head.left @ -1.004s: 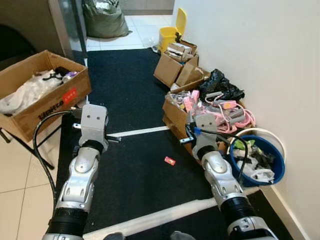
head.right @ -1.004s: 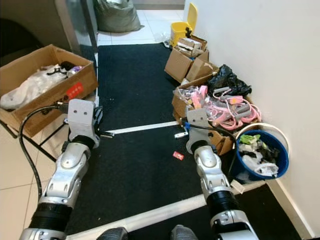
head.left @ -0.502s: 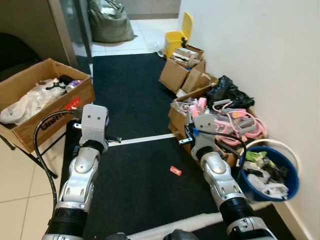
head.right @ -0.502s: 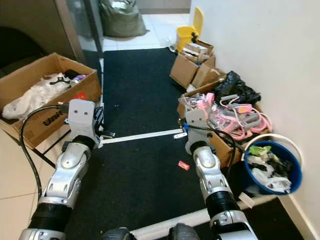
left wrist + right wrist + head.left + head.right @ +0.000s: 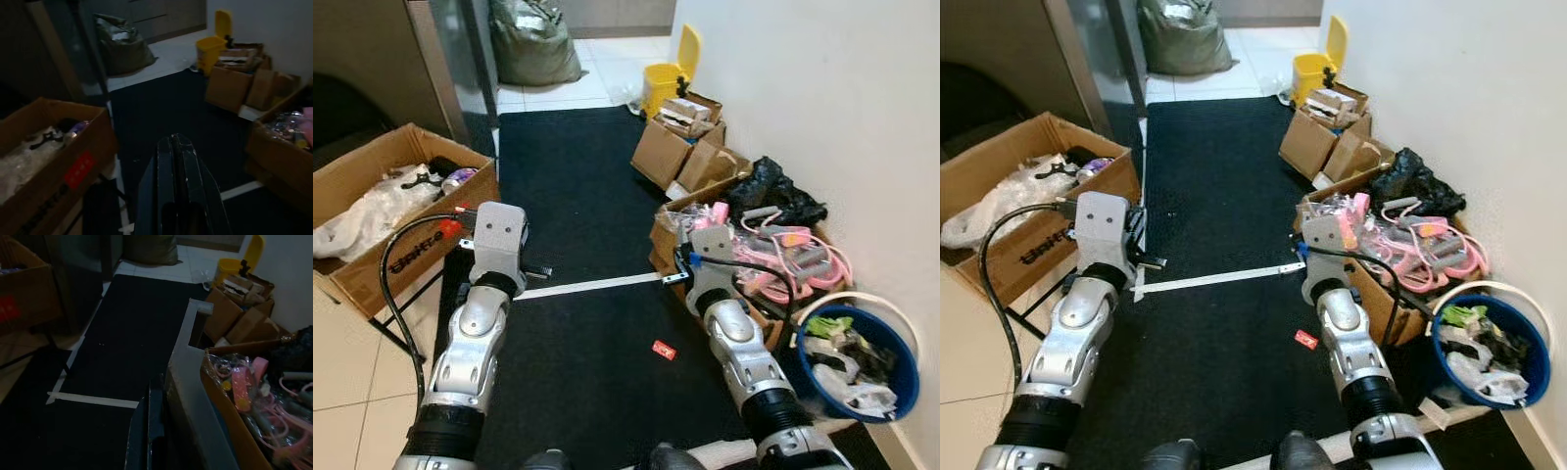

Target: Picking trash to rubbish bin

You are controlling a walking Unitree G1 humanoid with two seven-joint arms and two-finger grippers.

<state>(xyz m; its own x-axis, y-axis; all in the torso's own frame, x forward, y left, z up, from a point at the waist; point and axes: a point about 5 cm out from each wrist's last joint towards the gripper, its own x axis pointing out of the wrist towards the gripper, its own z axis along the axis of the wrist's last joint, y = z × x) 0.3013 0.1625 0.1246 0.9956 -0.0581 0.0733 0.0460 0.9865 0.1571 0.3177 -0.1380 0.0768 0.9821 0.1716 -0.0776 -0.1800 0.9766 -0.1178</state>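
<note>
A small red scrap (image 5: 664, 350) lies on the black carpet (image 5: 578, 196) between my two arms. A yellow pedal bin (image 5: 668, 80) with its lid up stands at the far end by the wall. A blue bucket (image 5: 858, 358) full of rubbish sits at the right by the wall. My right gripper (image 5: 674, 279) is held out low over the carpet. In the right wrist view its fingers (image 5: 155, 428) are together, with a pale flat strip (image 5: 191, 382) against them. My left gripper (image 5: 177, 147) is shut and holds nothing, and it points along the carpet.
An open cardboard box (image 5: 382, 211) of bags stands at the left on a frame. Along the right wall are a box of pink items (image 5: 773, 250), a black bag (image 5: 773, 191) and more cardboard boxes (image 5: 680, 147). A grey sack (image 5: 533, 44) lies far back. White tape (image 5: 597, 286) crosses the carpet.
The whole picture has shifted: floor things sit lower and nearer, so the camera has moved forward. Both arms keep the same pose.
</note>
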